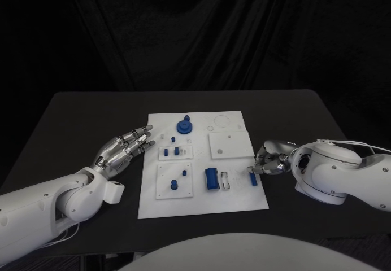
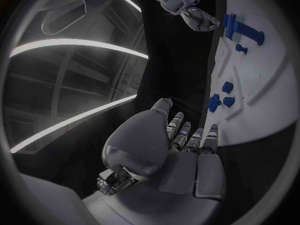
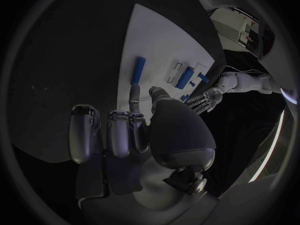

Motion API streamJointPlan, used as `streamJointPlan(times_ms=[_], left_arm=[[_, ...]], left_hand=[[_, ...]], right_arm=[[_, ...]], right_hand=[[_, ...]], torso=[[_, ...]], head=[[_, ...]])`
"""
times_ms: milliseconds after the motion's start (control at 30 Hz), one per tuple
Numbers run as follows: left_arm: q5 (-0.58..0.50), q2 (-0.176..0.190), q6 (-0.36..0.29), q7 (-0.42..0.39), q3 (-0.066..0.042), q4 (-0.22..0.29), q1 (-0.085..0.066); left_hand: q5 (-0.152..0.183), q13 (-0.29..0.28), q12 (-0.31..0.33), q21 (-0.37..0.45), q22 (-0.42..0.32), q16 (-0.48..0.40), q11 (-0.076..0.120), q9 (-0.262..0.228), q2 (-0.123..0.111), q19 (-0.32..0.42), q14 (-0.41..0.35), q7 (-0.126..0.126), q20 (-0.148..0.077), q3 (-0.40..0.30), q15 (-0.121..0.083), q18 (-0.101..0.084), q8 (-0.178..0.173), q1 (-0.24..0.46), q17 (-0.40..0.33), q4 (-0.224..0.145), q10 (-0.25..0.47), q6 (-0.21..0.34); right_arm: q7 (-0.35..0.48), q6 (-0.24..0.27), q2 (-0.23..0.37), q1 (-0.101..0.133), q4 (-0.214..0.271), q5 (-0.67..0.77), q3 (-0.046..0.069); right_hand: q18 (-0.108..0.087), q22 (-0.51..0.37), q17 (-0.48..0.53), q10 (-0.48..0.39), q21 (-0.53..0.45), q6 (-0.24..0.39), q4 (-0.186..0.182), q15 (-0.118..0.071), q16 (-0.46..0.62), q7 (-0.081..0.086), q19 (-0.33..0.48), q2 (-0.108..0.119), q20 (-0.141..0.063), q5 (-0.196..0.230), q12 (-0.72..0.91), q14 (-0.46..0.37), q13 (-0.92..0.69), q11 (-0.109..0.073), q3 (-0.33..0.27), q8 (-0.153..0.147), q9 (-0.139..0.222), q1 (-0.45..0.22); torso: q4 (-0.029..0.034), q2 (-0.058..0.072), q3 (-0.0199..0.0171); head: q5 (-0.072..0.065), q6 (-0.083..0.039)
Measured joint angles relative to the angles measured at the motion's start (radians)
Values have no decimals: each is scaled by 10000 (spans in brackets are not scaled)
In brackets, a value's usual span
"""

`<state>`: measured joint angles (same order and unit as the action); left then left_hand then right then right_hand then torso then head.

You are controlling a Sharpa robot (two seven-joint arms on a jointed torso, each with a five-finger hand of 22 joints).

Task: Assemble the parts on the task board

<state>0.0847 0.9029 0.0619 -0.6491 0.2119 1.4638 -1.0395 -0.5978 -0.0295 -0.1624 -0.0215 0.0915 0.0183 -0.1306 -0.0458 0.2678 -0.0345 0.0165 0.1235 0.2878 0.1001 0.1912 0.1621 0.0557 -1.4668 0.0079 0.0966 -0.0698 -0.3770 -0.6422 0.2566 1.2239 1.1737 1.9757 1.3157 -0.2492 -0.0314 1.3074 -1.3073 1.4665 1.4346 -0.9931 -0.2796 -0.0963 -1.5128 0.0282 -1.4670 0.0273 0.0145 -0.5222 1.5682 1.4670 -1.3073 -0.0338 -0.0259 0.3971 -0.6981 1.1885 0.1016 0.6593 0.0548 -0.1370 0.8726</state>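
Head view shows the board [image 1: 204, 212] lying at the middle of the surface [image 1: 81, 118], with blue parts spread across it: a round part [image 1: 185, 125] near the far edge, small pegs [image 1: 172, 152] on a raised plate left of centre, a peg [image 1: 173, 184] on the plate nearer the robot, a block [image 1: 212, 179] near the middle, and a bar [image 1: 252, 179] close to the right edge.

Risk: the right hand [image 1: 267, 161] hovers at the board's right edge, just beside the bar. A descent from this angle may push the bar sideways off the edge instead of capturing it, because the bar lies flat with little clearance for fingertips. Pressure on the edge may also shift the whole board, since nothing visibly clamps it, and that would disturb the seated pegs.

Right hand: fingers curl partly inward. The right wrist view shows them [image 3: 119, 132] bent over the dark surface with the bar's near end right at the index fingertip. Nothing is held; whether a fingertip touches the board cannot be told.

Left hand [image 1: 124, 149]: fingers extended and spread, holding nothing, beside the board's left edge. The left wrist view shows its fingertips [image 2: 211, 134] reaching the board's edge [image 2: 250, 115]; contact is uncertain.
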Motion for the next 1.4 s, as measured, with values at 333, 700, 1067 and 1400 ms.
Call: streamJointPlan(times_ms=[333, 700, 1067, 1400], left_arm=[[0, 30, 0, 2, 1, -1, 0], [0, 9, 1, 6, 1, -21, 0], [0, -23, 19, 15, 0, -43, 3], [0, -39, 31, 26, 2, -50, 8]], left_hand=[[0, 0, 0, 0, 0, 0, 0, 0, 0, 0, 0, 0, 0, 0, 0, 0, 0, 0, -1, 0, 0, 0], [0, 0, 0, 0, 0, 0, 0, 0, 0, 0, 0, 0, 0, 0, 0, 0, 0, 0, -2, 0, 0, 0], [0, 0, 0, 0, 1, 0, 1, 0, 0, 0, 0, 0, 0, -28, 0, 1, 0, 0, -3, 28, 0, 0], [0, 0, 0, 0, 0, 0, 1, 0, 0, 0, 0, 0, 0, -57, 0, 0, 0, 0, -4, -1, 0, 0]], right_arm=[[-191, -16, -32, -203, -35, 486, -3], [-300, -326, -207, -380, -166, 816, 0], [-357, -546, -528, -528, -322, 936, 14], [-351, -596, -787, -536, -399, 1020, 73]], right_hand=[[1, -1, 0, 0, 0, 0, 0, 0, 0, 0, 0, 0, 0, 0, 0, 0, 0, 0, 0, 0, -11, 0], [0, -1, 0, 0, 51, 1, -86, 0, -1, -1, 0, -107, 0, 234, 0, 0, 0, -1, -86, 0, -22, -108], [0, 7, 0, 0, 18, 112, -42, 0, 6, 105, 0, -105, 0, -127, 0, 0, 0, 0, -41, -112, 58, 14], [-1, 6, 0, -1, -67, 260, 720, 1, 100, 187, 0, 138, 0, -1345, 0, 0, -7, 1, 526, -322, -184, 1269]], torso=[[-8, -2, -1], [-6, -16, 0], [-6, -19, 4], [-14, -11, -4]], head=[[-129, 0], [-147, 0], [-88, 0], [-36, 0]])
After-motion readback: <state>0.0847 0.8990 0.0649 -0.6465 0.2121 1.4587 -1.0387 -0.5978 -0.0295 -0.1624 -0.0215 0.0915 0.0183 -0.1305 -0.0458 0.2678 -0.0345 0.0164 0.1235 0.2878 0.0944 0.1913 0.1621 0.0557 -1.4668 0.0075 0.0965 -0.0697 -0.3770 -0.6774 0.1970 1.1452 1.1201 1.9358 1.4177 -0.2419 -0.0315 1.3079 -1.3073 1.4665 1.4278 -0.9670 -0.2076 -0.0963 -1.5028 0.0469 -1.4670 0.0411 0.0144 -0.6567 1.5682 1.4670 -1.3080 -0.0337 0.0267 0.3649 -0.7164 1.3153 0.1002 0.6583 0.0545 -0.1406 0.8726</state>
